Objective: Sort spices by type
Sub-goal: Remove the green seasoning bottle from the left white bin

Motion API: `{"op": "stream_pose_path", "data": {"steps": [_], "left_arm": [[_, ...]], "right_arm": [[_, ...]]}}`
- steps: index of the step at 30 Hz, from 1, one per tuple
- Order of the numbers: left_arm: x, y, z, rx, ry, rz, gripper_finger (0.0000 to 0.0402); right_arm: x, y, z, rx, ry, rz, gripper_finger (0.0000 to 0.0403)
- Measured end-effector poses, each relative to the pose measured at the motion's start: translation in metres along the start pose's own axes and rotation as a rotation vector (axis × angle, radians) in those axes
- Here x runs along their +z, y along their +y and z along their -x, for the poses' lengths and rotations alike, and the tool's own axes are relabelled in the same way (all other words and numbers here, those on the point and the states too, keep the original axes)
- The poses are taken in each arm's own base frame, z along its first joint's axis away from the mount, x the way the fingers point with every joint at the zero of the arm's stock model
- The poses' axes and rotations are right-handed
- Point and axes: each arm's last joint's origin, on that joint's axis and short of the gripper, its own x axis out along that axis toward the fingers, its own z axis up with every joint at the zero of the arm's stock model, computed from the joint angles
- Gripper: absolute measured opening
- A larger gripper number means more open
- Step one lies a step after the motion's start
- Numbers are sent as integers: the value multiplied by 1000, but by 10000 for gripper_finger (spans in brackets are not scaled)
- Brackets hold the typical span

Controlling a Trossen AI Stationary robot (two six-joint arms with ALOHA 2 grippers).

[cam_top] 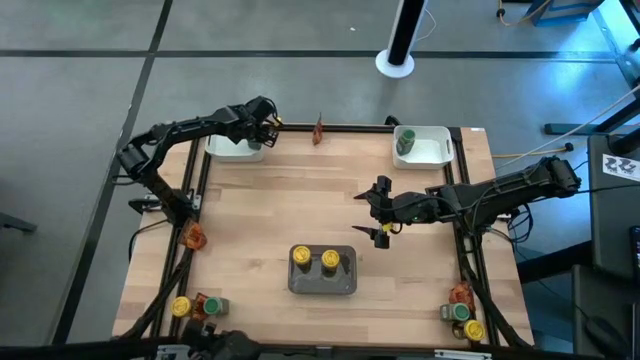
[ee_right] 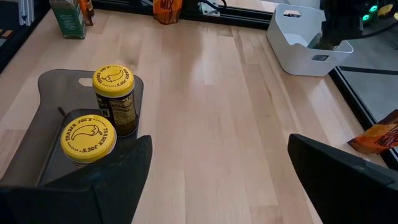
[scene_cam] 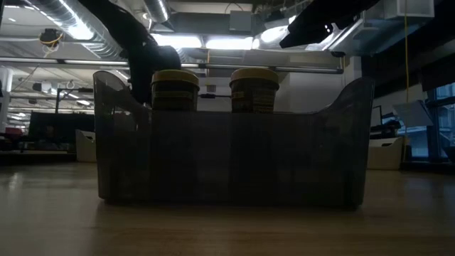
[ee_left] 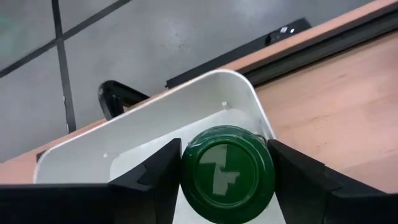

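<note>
A green-lidded jar (ee_left: 227,173) is pinched by the left gripper (cam_top: 263,124) over the white tray (ee_left: 186,112) at the table's far left. The right gripper (cam_top: 380,212) is spread wide mid-table.

Overhead sees whole table (cam_top: 330,210); low view hugs grey tray (scene_cam: 234,160), shared overhead

We see two dark, jointed arms; the left tool (cam_top: 268,124) carries small yellow marks, the right tool (cam_top: 381,212) a speck of yellow, both with broad matte black fingers (ee_right: 348,180).
</note>
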Motion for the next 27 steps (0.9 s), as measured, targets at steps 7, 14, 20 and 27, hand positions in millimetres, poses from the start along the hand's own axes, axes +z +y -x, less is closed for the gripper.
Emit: {"op": "stream_pose_path", "data": {"steps": [7,14,20,27], "left_arm": [[1,12,23,-15,-48,23,194],[2,19,59,-66,-156,33,192],[4,17,99,-154,-257,24,197],[2,-15,129,-364,-353,-102,193]], "right_arm": [[0,0,0,0,0,0,374],[0,0,0,0,0,0,374],[0,0,0,0,0,0,374],[0,0,0,0,0,0,374]]}}
